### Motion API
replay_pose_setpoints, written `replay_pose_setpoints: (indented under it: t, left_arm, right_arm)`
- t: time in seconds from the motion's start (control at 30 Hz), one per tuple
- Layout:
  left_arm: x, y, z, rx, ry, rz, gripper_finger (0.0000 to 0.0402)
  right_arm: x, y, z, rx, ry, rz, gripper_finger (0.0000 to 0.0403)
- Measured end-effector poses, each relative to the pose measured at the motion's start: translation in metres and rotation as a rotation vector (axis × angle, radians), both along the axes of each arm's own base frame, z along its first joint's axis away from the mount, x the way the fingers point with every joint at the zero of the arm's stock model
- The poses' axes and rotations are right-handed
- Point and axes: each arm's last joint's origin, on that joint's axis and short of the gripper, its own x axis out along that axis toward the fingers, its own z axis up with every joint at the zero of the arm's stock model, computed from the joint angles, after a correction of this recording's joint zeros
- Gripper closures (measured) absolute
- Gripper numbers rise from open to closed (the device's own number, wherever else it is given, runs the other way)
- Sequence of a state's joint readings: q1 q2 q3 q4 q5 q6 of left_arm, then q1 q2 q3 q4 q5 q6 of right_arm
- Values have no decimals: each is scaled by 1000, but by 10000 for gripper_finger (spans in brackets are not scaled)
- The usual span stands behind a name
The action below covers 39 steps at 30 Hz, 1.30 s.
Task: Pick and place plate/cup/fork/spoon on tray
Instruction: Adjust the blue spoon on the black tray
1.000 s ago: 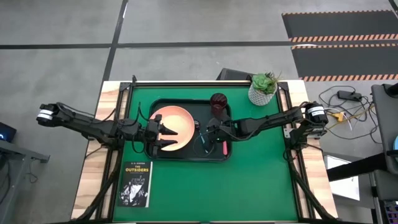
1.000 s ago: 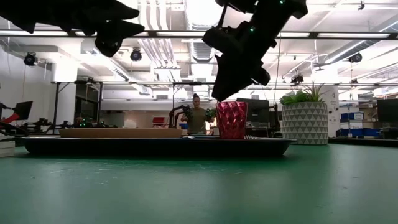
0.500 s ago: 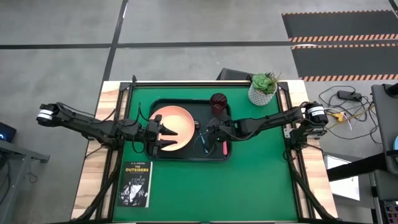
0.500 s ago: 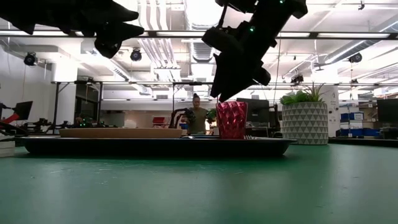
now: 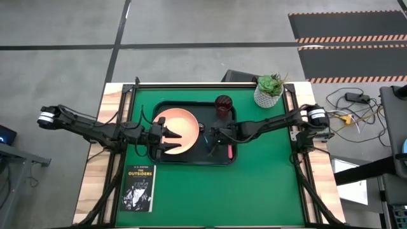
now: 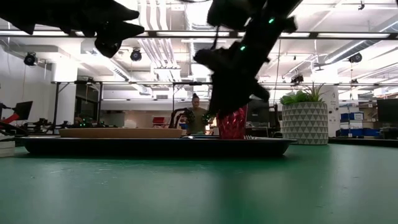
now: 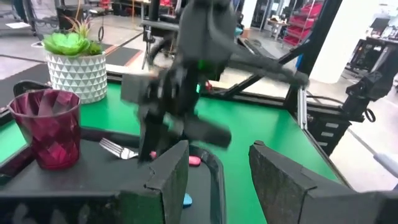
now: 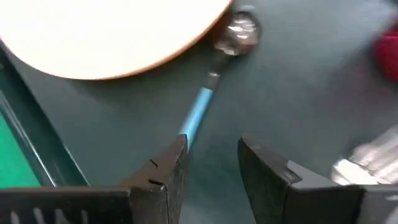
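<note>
The dark tray [image 5: 191, 159] holds the salmon-pink plate [image 5: 181, 127], the dark red cup [image 5: 223, 105], the blue-handled spoon [image 8: 198, 118] and the pink-handled fork [image 5: 229, 151]. The spoon lies flat on the tray floor, its bowl [image 8: 239, 31] beside the plate's rim. My right gripper [image 8: 211, 162] is open just above the free end of the spoon's handle, low over the tray [image 6: 227, 102]. My left gripper [image 5: 172, 140] is open and empty above the plate's near side.
A white pot with a green plant [image 5: 269, 91] stands at the far right, behind the tray. A black book [image 5: 138, 187] lies at the near left. Bare green mat lies on the near side of the tray and to its right.
My right gripper has gone down toward the tray floor, now in front of the cup in the low view, and slightly toward the table's left. It has stayed open. The dishes and the left arm have kept still.
</note>
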State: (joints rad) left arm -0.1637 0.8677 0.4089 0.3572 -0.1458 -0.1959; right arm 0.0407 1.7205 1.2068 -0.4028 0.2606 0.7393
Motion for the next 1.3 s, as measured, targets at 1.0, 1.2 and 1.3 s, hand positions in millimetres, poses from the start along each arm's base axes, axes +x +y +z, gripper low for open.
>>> replay_pose_setpoints:
  t: [1.0,1.2,1.3]
  left_arm:
    - [0,0,-1,3,4,4,252]
    - [0,0,-1,0,3,5,252]
    - [0,0,-1,0,3,5,252]
  right_arm:
    - [52,-25,-49,-61,145,-8,342]
    - [51,-25,-47,-59,148,-20,385]
    - [48,-24,-43,-53,153,-17,391]
